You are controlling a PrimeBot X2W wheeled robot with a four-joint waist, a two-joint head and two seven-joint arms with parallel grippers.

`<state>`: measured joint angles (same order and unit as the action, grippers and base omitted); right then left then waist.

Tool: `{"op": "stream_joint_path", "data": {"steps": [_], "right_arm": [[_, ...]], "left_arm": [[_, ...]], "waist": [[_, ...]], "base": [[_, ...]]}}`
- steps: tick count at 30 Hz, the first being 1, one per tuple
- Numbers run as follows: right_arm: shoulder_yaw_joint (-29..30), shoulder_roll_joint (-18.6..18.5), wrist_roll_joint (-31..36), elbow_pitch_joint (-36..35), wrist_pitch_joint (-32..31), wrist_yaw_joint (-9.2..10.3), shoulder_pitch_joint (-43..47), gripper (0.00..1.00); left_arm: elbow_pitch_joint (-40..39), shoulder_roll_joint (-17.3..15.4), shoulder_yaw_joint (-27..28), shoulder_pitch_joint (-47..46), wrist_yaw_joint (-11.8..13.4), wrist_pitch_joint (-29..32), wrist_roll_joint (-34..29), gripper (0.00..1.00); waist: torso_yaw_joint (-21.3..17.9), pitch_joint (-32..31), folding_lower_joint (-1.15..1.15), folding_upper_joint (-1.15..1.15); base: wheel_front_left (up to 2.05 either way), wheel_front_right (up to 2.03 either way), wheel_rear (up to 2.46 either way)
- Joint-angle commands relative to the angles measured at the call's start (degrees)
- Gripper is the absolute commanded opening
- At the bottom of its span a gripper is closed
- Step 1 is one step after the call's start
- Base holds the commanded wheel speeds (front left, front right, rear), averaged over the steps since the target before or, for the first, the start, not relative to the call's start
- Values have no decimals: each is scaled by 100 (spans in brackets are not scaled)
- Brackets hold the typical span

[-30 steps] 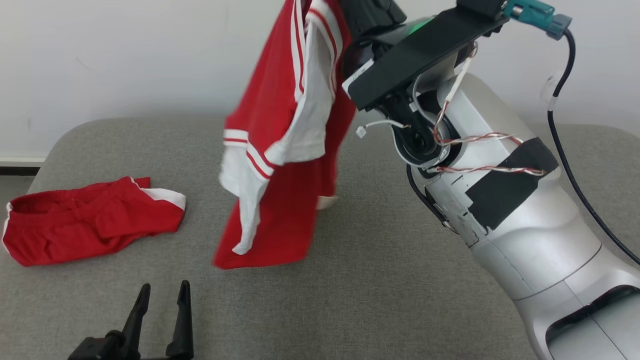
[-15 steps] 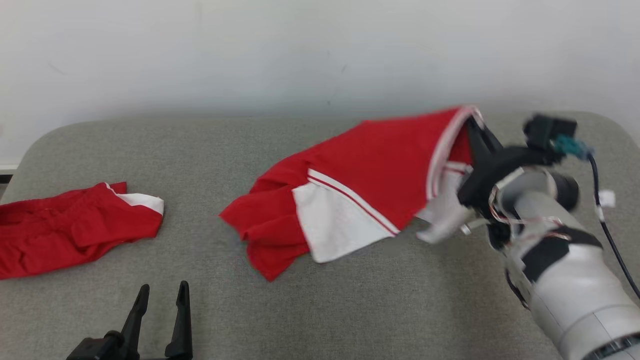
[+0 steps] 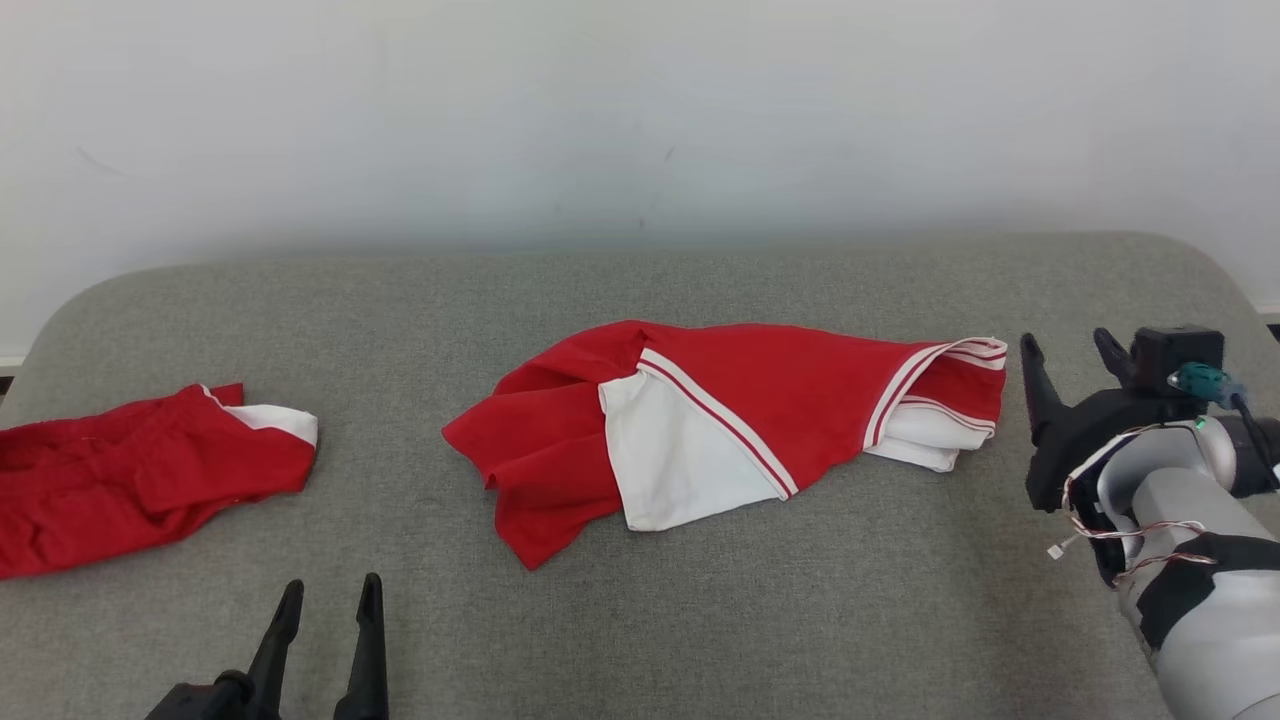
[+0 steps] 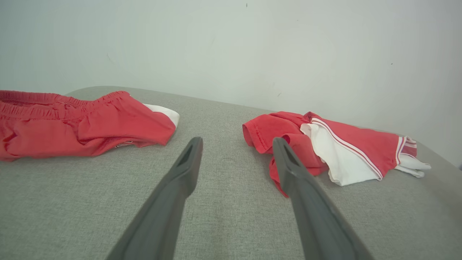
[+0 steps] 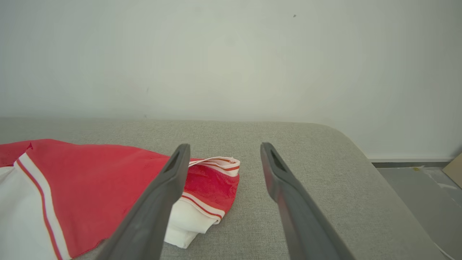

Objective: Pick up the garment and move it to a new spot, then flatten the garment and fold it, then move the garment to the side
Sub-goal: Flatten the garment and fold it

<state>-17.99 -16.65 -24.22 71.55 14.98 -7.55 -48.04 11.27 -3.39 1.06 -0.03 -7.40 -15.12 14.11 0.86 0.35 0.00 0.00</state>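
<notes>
The garment [image 3: 720, 420], a red and white shirt with striped trim, lies crumpled in the middle of the grey cushioned surface [image 3: 700, 620]. My right gripper [image 3: 1070, 350] stands open just right of the garment's striped end [image 5: 213, 177], apart from the cloth and empty. My left gripper [image 3: 328, 595] is open and empty at the near left edge, short of the garment. In the left wrist view the garment [image 4: 332, 144] lies ahead and to the right of the open left gripper [image 4: 236, 142]. In the right wrist view the gripper's left finger overlaps the striped end.
A second red garment with a white patch [image 3: 140, 470] lies crumpled at the left, and is seen as red shorts [image 4: 72, 124] in the left wrist view. A pale wall [image 3: 640, 120] backs the surface. The surface's right edge drops to the floor [image 5: 426, 191].
The right gripper swung the hanging garment down onto the surface, let it go and opened, ending just right of it. The head camera has also shifted. The left gripper stayed put.
</notes>
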Motion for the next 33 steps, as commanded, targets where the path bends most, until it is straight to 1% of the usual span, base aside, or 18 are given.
{"op": "stream_joint_path", "data": {"steps": [1,4,6,7,11,14,17,21,25,33], "right_arm": [[57,52,303,-189,27,13,107,100],[157,428,935,-654,26,13,410,100],[80,764,1273,-810,26,13,609,100],[-60,996,1535,-892,-7,13,701,100],[-441,1331,1683,-989,-330,13,913,100],[-716,1372,1566,-1118,-586,13,960,100],[-1225,1378,1181,-1489,-887,13,1070,100],[-1661,1366,1040,-1712,-1222,13,990,100],[-1741,1368,1200,-1587,-1453,13,893,100],[-1638,1371,1434,-1328,-1529,13,809,100]], "left_arm": [[12,9,11,55,-2,-5,-21,100],[28,10,-11,75,-4,-5,-20,100],[39,9,-15,86,-5,-5,-13,100],[40,6,-23,76,-5,-5,-2,100],[35,-13,-67,-18,-7,-5,21,100],[19,-21,-104,-101,-9,-5,31,100],[20,-24,-146,-162,-3,-5,48,100],[1,-38,-190,-244,-4,-5,76,100],[0,-55,-235,-318,-5,-5,99,100],[22,-43,-291,-424,-5,-5,92,100]], "waist": [[7,-51,0,0],[44,-102,0,0],[85,-125,0,0],[133,-125,0,0],[296,-40,0,0],[458,62,0,0],[640,169,0,0],[821,322,0,0],[950,447,0,0],[1057,557,0,0]], "base": [[0,0,0],[0,0,0],[0,0,0],[0,0,0],[0,0,0],[0,0,0],[0,0,0],[0,0,0],[0,0,0],[0,0,0]]}}
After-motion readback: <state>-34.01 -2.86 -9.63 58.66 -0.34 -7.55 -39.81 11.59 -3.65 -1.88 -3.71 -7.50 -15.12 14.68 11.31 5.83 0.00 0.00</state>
